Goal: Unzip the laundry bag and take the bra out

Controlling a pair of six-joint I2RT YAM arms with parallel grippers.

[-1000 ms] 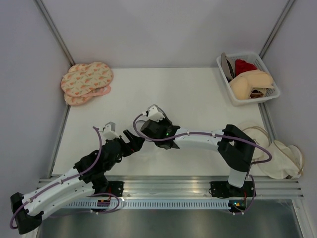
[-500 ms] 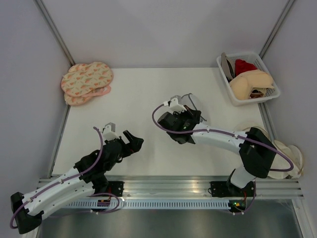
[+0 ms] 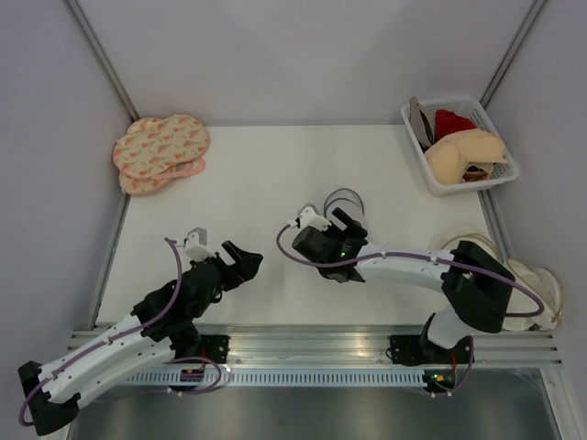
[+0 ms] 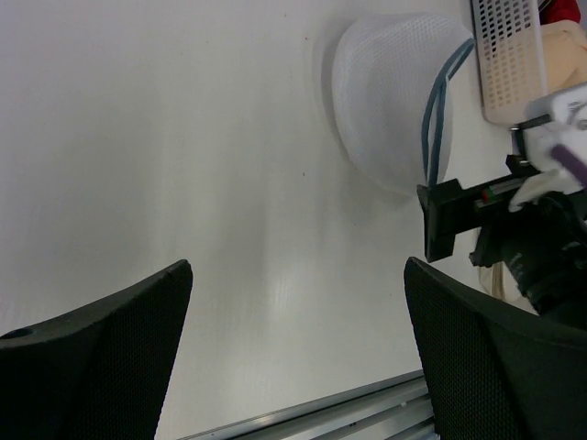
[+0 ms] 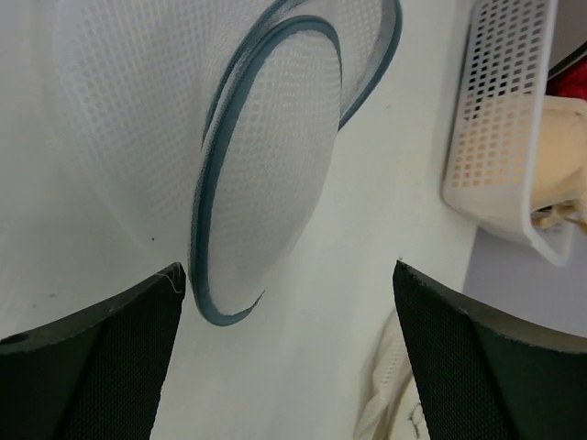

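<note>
The laundry bag [image 3: 347, 199] is a white mesh dome with a dark grey rim, lying on the table right of centre. In the right wrist view the laundry bag [image 5: 266, 156] shows two rim loops, one mesh half in front of the other. My right gripper [image 3: 349, 223] stands open just short of it, the right gripper [image 5: 289, 353] holding nothing. The peach-beige bra [image 3: 468, 151] lies in the white basket [image 3: 431, 165] at the back right. My left gripper [image 3: 243, 257] is open over bare table, well left of the laundry bag [image 4: 390, 101]. The left gripper [image 4: 298, 353] is empty.
Pink patterned pouches [image 3: 160, 151] are stacked at the back left. Cream round pouches [image 3: 518, 289] lie at the table's right edge. A red garment [image 3: 452, 121] is also in the basket. Frame posts stand at both back corners.
My right gripper carried the laundry bag from beside the left gripper to right of centre, then opened and let it go. The left arm barely shifted.
</note>
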